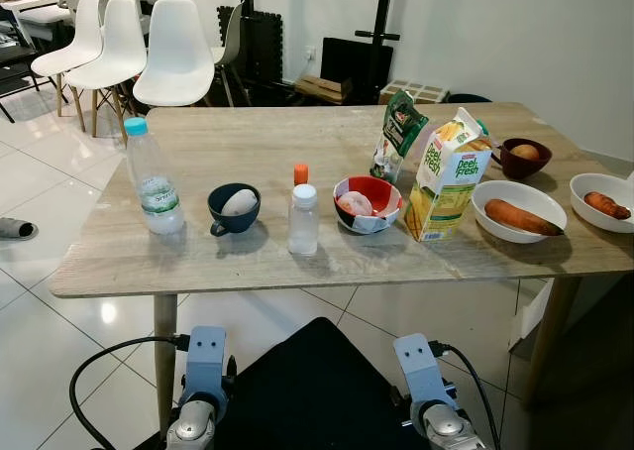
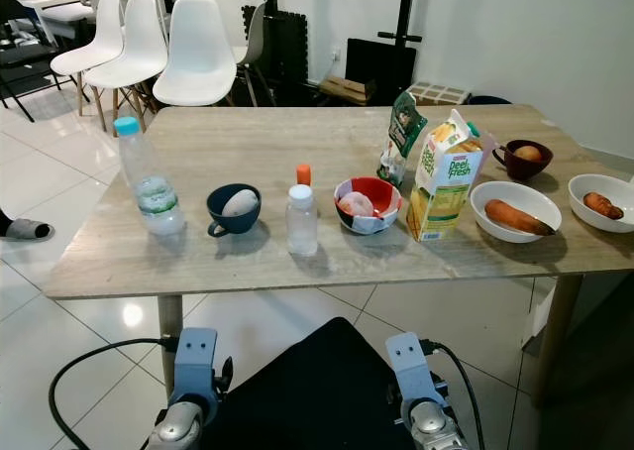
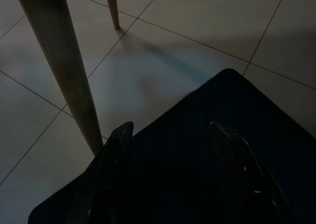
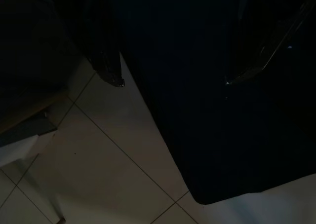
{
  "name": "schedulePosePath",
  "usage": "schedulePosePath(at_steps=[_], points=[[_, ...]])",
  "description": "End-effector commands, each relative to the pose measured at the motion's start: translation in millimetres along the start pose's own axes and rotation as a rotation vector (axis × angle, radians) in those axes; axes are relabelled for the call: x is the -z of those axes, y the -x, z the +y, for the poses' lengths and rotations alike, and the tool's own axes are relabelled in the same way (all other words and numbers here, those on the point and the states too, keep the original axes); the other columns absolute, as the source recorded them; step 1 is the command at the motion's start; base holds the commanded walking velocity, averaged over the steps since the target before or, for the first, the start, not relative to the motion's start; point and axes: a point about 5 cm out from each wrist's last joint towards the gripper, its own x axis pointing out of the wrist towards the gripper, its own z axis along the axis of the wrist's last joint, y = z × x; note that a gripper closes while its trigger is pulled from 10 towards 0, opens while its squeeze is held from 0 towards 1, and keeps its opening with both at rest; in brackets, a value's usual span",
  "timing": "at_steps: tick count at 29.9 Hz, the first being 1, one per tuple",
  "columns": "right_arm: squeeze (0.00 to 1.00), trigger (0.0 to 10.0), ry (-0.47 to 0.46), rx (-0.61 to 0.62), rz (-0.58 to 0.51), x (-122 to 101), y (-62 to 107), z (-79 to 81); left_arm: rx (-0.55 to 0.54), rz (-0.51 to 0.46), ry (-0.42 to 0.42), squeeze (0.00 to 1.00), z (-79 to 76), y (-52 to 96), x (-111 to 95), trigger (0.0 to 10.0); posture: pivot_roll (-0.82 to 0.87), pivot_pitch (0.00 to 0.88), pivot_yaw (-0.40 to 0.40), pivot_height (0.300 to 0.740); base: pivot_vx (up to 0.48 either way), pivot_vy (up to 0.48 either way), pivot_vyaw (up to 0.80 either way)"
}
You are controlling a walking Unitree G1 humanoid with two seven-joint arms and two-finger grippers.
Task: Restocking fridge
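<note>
Juice carton on table, well above both seemingly open, empty end effectors.

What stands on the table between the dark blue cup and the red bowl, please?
In the left eye view, a small clear bottle with a white cap stands between the dark blue cup and the red bowl.

The juice carton, just right of the red bowl, reads "Peel Fresh". The water bottle's label is too small to read.

both head eyes look down at the table; both wrist cameras face floor tiles.
</note>
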Motion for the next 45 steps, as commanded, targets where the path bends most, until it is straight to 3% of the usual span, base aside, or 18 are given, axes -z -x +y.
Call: schedulePosePath(at_steps=[1,4,9,12,16,18,21,27,35,45], points=[[0.00,10.0,-0.017,0.007,0.002,1,0.2,-0.5,0.013,0.005,-0.008,0.00,-4.2,1.5,3,10.0,-0.07,0.016,-0.013,0.740,0.000,0.000,0.00],[0.00,10.0,-0.016,0.011,-0.001,2,0.5,-5.7,0.034,-0.017,-0.026,0.00,-3.3,3.2,3,10.0,-0.07,0.017,-0.009,0.740,0.000,0.000,0.00],[0.00,10.0,-0.030,0.026,-0.022,5,1.9,-30.6,0.061,-0.029,-0.085,0.00,15.2,15.1,18,10.0,-0.07,0.021,-0.005,0.740,0.000,0.000,0.00],[0.00,10.0,-0.038,0.004,-0.021,7,2.5,-36.4,0.131,-0.054,-0.111,0.00,15.5,19.7,20,10.0,-0.07,0.026,-0.004,0.740,0.000,0.000,0.00],[0.00,10.0,-0.014,-0.076,-0.029,5,2.7,-38.0,0.258,-0.130,-0.149,0.00,8.2,23.1,12,10.0,-0.07,0.029,-0.004,0.740,0.000,0.000,0.00],[0.00,10.0,-0.014,-0.076,-0.029,5,2.7,-38.0,0.258,-0.130,-0.149,0.00,8.2,23.1,12,10.0,-0.07,0.029,-0.004,0.740,0.000,0.000,0.00],[0.00,10.0,0.005,-0.150,-0.041,-1,1.6,-36.1,0.362,-0.239,-0.201,0.00,-1.0,22.0,-9,10.0,-0.07,0.029,-0.006,0.740,0.000,0.000,0.00],[0.00,10.0,0.040,-0.166,-0.030,-2,1.0,-32.1,0.529,-0.360,-0.299,0.00,-22.4,26.3,-31,10.0,-0.07,0.028,-0.010,0.740,0.000,0.000,0.00],[0.00,10.0,0.044,-0.180,-0.001,8,3.2,-27.6,0.584,-0.390,-0.340,0.00,-28.8,29.0,-39,10.0,-0.06,0.027,-0.009,0.740,0.000,0.000,0.00],[0.00,10.0,0.061,-0.190,0.045,22,7.0,-29.3,0.678,-0.507,-0.413,0.00,-44.0,33.4,-74,10.0,-0.07,0.018,-0.004,0.740,0.000,0.000,0.00]])
